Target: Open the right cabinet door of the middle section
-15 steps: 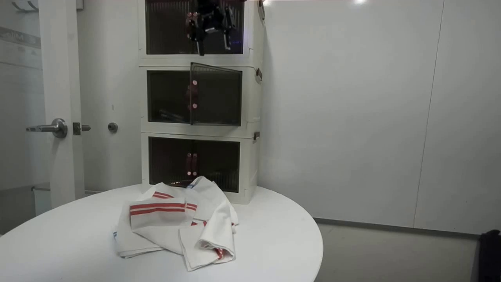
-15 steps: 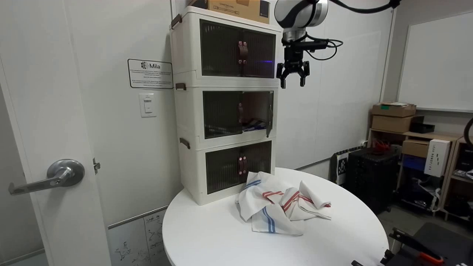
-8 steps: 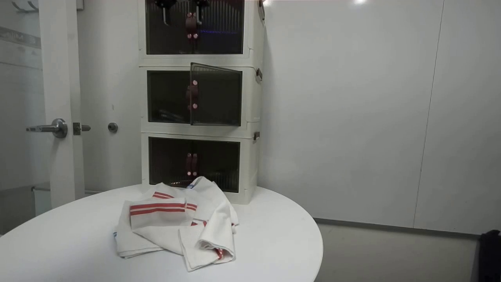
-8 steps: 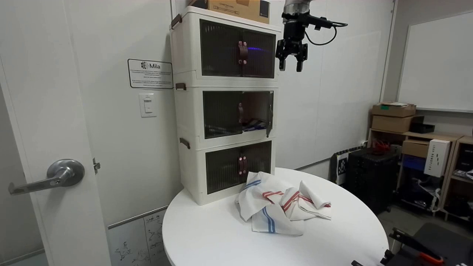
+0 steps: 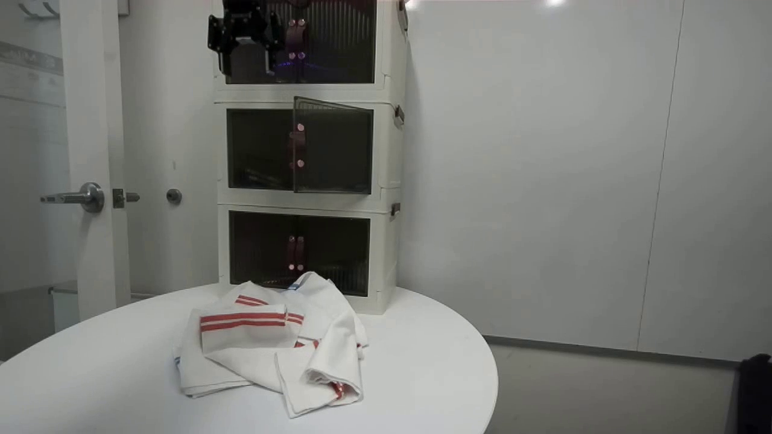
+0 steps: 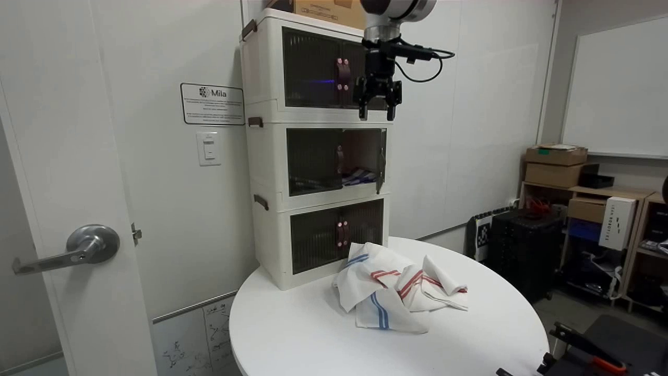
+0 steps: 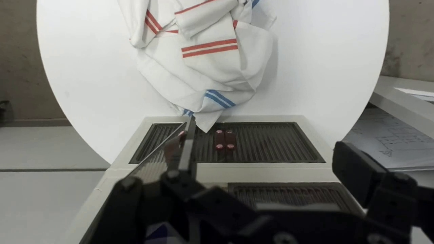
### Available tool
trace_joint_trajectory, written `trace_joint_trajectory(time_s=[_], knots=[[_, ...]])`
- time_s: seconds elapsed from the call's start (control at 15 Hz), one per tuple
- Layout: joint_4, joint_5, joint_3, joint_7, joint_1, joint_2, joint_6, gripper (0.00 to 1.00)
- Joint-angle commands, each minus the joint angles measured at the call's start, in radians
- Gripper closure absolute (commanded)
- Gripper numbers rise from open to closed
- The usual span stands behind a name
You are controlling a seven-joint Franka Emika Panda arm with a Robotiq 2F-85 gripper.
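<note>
Tool (image 5: 247,65) hangs upper left in an exterior view, spread and pinching nothing, above and left of the free edge of the right cabinet door (image 5: 333,150); that door sits upper centre there, swung part-way out from its right edge, nothing holding it. Likely reason for the spot: room to drop on the door's inner side, in front of the middle section (image 6: 334,201), and push that door wider. Cloth (image 6: 399,293) lies crumpled on the counter (image 6: 292,324), lower centre, well below the swing, so it probably won't block it.
</note>
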Motion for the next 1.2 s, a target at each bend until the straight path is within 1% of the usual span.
trace_joint_trajectory(time_s=[0.0, 0.13, 0.33, 0.6, 0.73, 1.13], knots=[[0.072, -0.045, -0.005, 0.173, 0.031, 0.099, 0.027, 0.00], [0.105, -0.059, -0.015, 0.262, 0.040, 0.140, 0.025, 0.00], [0.149, -0.060, -0.021, 0.315, 0.042, 0.179, 0.028, 0.00], [0.216, -0.057, -0.028, 0.355, 0.046, 0.214, 0.025, 0.00], [0.247, -0.055, -0.032, 0.372, 0.044, 0.228, -0.004, 0.00], [0.306, -0.036, -0.050, 0.352, 0.021, 0.259, -0.113, 0.00]])
